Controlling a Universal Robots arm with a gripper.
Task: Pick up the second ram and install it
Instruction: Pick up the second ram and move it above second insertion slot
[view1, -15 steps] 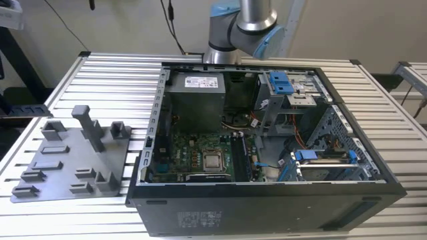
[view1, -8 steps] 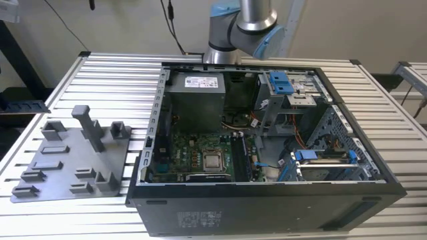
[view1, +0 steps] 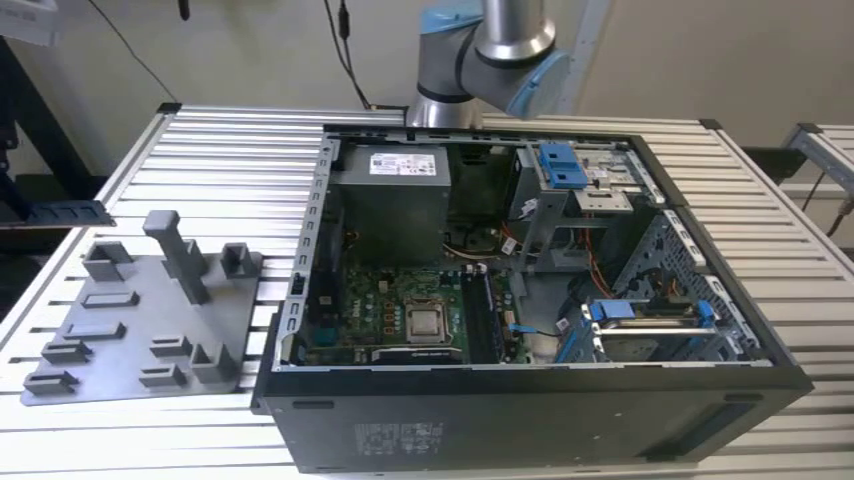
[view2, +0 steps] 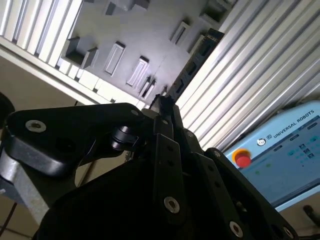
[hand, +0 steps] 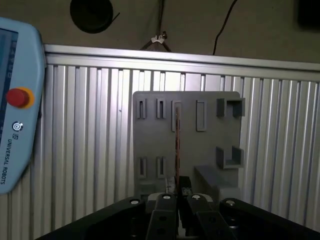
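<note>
Right now my pincer (hand: 176, 194) is pinched almost shut. Only a thin gap is left, and the second ram (hand: 176, 145) sits tight in that gap. I hold it by one end.

In the first wrist view I see the ram from its thin edge, so it looks like one dark brown line sticking straight out from my pincer. In the second wrist view my pincer (view2: 164, 103) shows from the side. There the ram (view2: 196, 61) pokes out past the tips as a long dark strip.

The ram is up in the air and touches nothing but my pincer. Behind it lies the grey holder plate (hand: 155, 140) with its little pockets and blocks, flat on the ribbed metal worktop (hand: 85, 150). A pale blue control pad (hand: 15, 60) with a red button (hand: 19, 97) is off to one side.

In the exterior view, the open computer case (view1: 534, 420) stands on the worktop. The grey plate is at the exterior view's left of it. Inside the case, long black slots (view1: 481, 315) sit on the green board.
</note>
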